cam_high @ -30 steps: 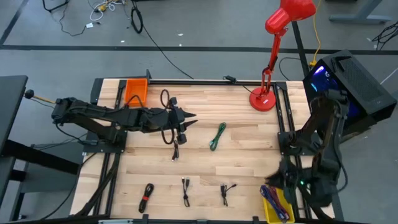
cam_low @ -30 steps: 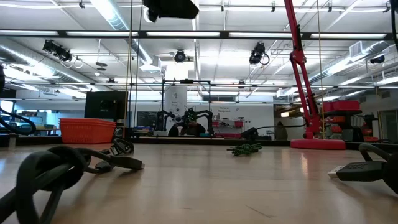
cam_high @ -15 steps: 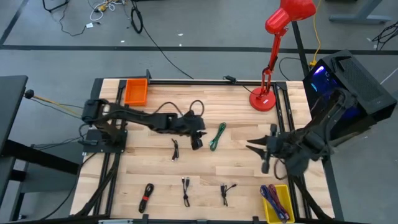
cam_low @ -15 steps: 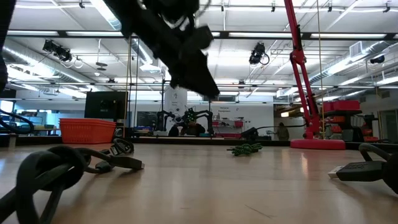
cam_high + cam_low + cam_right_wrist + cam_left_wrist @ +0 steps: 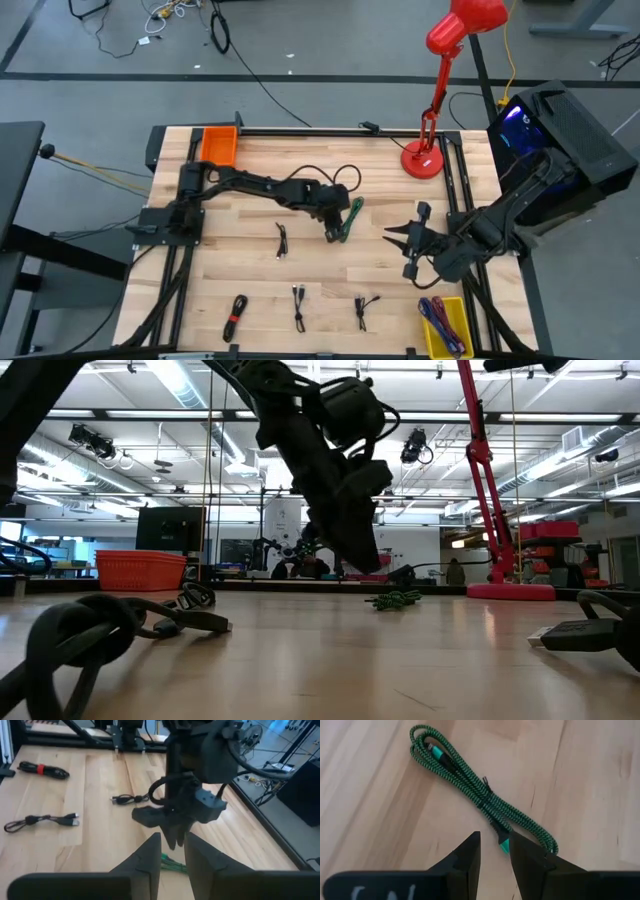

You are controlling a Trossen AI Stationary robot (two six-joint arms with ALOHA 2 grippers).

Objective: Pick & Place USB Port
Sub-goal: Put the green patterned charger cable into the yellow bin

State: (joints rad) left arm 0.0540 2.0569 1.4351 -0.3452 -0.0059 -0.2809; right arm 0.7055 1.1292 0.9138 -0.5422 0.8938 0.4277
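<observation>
Green cable (image 5: 485, 802) lies coiled mid-desk (image 5: 400, 200). Left gripper (image 5: 494, 851) hovers above, fingers narrowly parted, empty. Cable likely light, floppy (braid grippy); best pinched at bundled middle. Right gripper (image 5: 405, 243) waits nearby, slightly open, empty.

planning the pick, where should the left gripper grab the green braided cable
Grip the green braided cable at its bundled middle, where the strands run side by side. It lies flat on the wooden table, so the left gripper likely does best coming straight down, fingers straddling the bundle crosswise.

Left claw (image 5: 336, 232) above cable (image 5: 349, 218).
</observation>
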